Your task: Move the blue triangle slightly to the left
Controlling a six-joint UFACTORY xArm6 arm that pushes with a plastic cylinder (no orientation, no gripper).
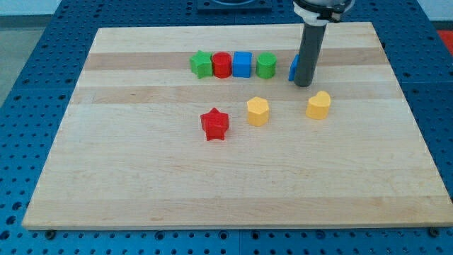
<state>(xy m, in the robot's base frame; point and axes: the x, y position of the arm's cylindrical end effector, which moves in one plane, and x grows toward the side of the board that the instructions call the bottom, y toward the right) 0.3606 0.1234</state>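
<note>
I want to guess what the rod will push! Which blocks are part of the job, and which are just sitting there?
Part of the job:
blue triangle, mostly hidden behind the rod
my tip, at its near side

Just sitting there:
green star
red cylinder
blue cube
green cylinder
red star
yellow hexagon
yellow heart

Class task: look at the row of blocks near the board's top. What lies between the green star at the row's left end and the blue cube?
In the camera view, one block lies between the green star and the blue cube: a red cylinder.
</note>
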